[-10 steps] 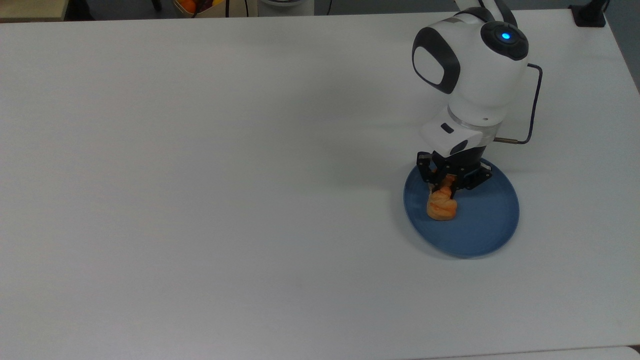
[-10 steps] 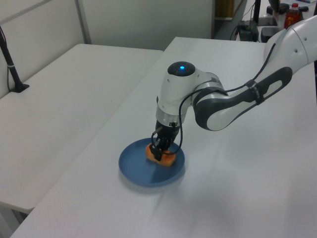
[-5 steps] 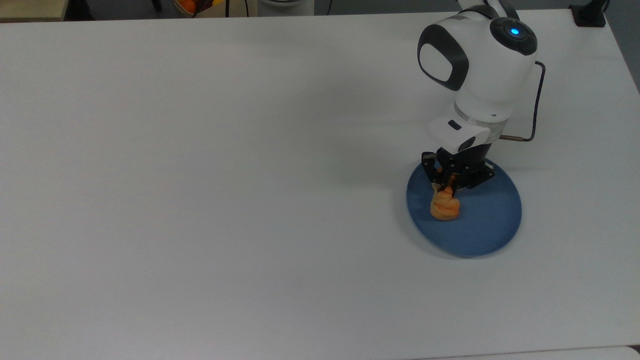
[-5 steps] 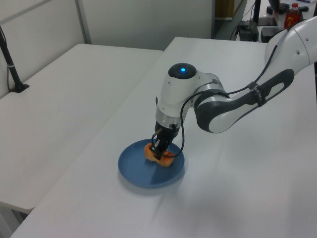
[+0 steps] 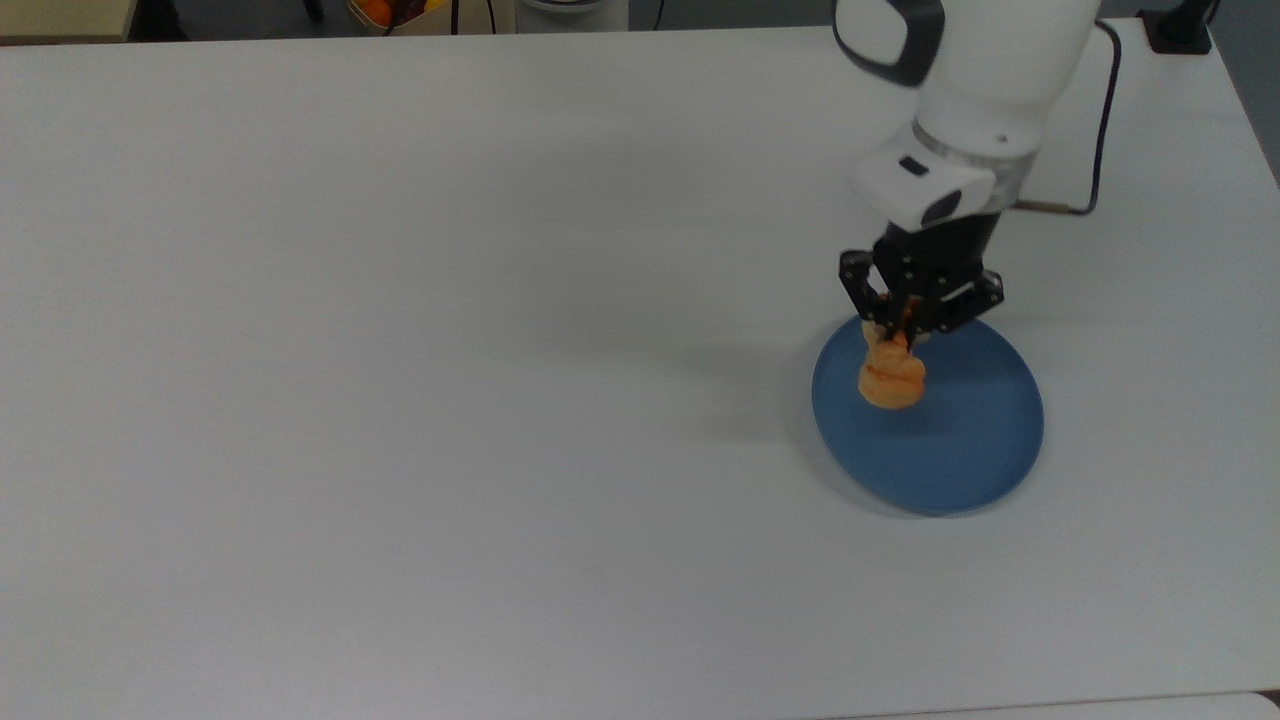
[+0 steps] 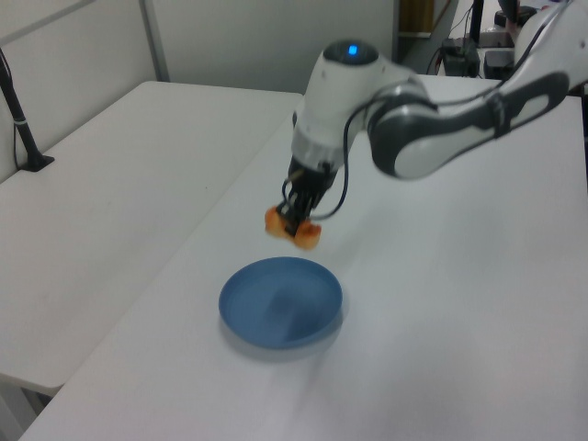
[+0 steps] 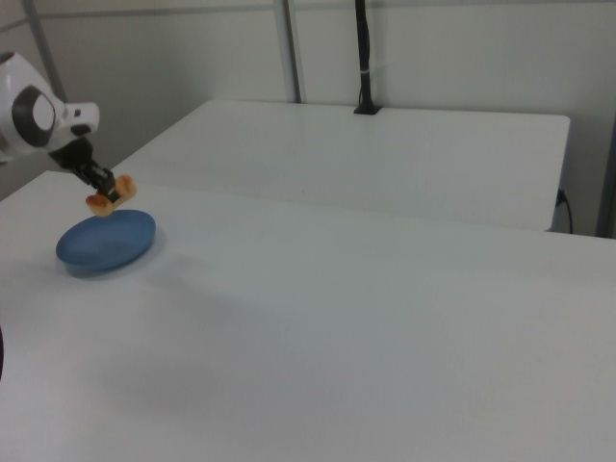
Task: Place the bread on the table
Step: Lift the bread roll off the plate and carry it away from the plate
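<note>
I saw the gripper [image 5: 905,325] with its jaws clamped on the bread [image 5: 890,377], which hung in the air above the blue plate [image 5: 960,450], clear of its surface. The plate sat on the white table [image 5: 400,350] near the edge at the top view's right, the robot arm [image 6: 432,138] reaching over it.

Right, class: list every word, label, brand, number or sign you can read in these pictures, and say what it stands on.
None can be read.
The arm, gripper, bread, plate and table bear no readable text.
</note>
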Action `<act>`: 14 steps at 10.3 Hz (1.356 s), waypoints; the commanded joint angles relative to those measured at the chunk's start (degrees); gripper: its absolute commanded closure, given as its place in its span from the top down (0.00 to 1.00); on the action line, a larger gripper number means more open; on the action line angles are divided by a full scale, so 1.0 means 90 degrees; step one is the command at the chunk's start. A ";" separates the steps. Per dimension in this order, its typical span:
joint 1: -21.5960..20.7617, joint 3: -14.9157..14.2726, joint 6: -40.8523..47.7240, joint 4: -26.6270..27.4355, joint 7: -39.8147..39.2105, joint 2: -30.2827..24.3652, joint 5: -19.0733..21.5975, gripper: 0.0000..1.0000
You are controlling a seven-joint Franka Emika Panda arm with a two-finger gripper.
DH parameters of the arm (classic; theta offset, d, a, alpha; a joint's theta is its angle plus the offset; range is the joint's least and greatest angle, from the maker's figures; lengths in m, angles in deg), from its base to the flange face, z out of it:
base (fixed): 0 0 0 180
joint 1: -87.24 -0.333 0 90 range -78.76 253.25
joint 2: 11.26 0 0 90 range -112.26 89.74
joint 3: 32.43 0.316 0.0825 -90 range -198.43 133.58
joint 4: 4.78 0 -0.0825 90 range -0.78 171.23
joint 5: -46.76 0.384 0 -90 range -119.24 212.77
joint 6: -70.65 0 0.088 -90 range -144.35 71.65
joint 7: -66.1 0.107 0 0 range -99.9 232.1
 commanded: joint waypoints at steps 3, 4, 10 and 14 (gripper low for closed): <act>0.1170 -0.0003 0.0363 0.2489 -0.1826 -0.2954 0.0676 0.00; 0.1482 -0.0003 0.0363 0.2918 -0.2128 -0.3394 0.0695 0.00; 0.3104 -0.0023 0.1223 0.3751 -0.4805 -0.4043 0.1526 0.00; 0.3418 -0.0023 0.0571 0.4766 -0.5598 -0.3935 0.1467 0.00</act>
